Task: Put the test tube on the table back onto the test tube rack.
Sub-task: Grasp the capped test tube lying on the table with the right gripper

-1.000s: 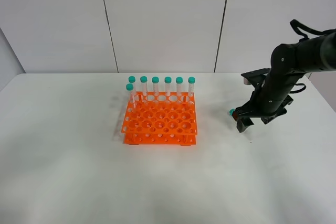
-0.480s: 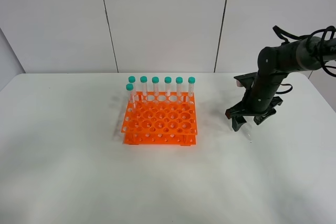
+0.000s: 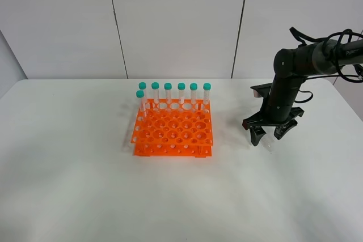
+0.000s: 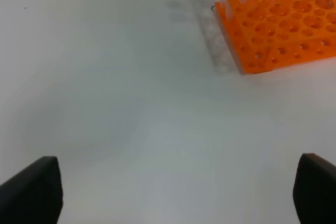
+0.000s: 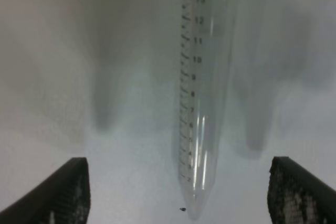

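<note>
I am hovering the right gripper [image 3: 269, 134] low over the worktop [image 3: 85, 185], well apart from the test tube rack [image 3: 173, 134]. Its fingers [image 5: 71, 192] are spread wide, and the test tube [image 5: 202, 93] is apparently lying flat between them, touched by neither. I am judging the task barely begun, since closing on the tube, carrying it across and lowering it tip-first into a free hole are all left. The left gripper [image 4: 173, 190] is waiting high above the table, fingers likewise apart.

A high camera overlooks the table [image 3: 68, 185]; 2 wrist cameras face it closely.
</note>
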Controlling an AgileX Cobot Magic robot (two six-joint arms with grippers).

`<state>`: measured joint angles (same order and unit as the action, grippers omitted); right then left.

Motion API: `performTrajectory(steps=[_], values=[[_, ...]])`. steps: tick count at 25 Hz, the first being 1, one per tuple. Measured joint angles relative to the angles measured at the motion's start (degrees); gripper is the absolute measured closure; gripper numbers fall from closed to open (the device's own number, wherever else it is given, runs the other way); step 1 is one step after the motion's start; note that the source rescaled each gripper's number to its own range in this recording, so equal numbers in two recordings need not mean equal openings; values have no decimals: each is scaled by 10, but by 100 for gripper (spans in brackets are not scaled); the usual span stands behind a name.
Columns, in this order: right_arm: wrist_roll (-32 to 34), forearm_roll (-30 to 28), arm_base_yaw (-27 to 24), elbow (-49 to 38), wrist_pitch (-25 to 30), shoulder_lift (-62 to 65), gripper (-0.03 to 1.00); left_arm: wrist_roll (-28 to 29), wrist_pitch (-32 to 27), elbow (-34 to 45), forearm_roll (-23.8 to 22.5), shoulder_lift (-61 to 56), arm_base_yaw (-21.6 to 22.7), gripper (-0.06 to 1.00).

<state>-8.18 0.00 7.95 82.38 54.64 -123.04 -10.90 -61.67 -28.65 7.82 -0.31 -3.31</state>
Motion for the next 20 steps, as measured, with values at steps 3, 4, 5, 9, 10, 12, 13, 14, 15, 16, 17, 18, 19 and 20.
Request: performTrajectory(steps=[3, 4, 5, 9, 10, 12, 13, 14, 15, 16, 17, 18, 19, 20], values=[[7, 0, 0, 0, 2, 0, 10, 0, 0, 0, 0, 0, 0, -1], [9, 0, 0, 0, 3, 0, 10, 0, 0, 0, 0, 0, 0, -1], [9, -4, 0, 0, 3, 0, 10, 0, 0, 0, 0, 0, 0, -1], [9, -5, 0, 0, 2, 0, 10, 0, 0, 0, 0, 0, 0, -1], [9, -5, 0, 0, 2, 0, 10, 0, 0, 0, 0, 0, 0, -1], [9, -6, 0, 0, 2, 0, 10, 0, 0, 0, 0, 0, 0, -1], [9, -6, 0, 0, 2, 0, 10, 0, 0, 0, 0, 0, 0, -1], [9, -6, 0, 0, 2, 0, 10, 0, 0, 0, 0, 0, 0, -1], [9, -6, 0, 0, 2, 0, 10, 0, 0, 0, 0, 0, 0, -1], [9, -6, 0, 0, 2, 0, 10, 0, 0, 0, 0, 0, 0, -1], [9, -6, 0, 0, 2, 0, 10, 0, 0, 0, 0, 0, 0, -1], [9, -6, 0, 0, 1, 0, 10, 0, 0, 0, 0, 0, 0, -1], [9, -6, 0, 0, 0, 0, 10, 0, 0, 0, 0, 0, 0, -1], [9, -6, 0, 0, -3, 0, 10, 0, 0, 0, 0, 0, 0, -1]])
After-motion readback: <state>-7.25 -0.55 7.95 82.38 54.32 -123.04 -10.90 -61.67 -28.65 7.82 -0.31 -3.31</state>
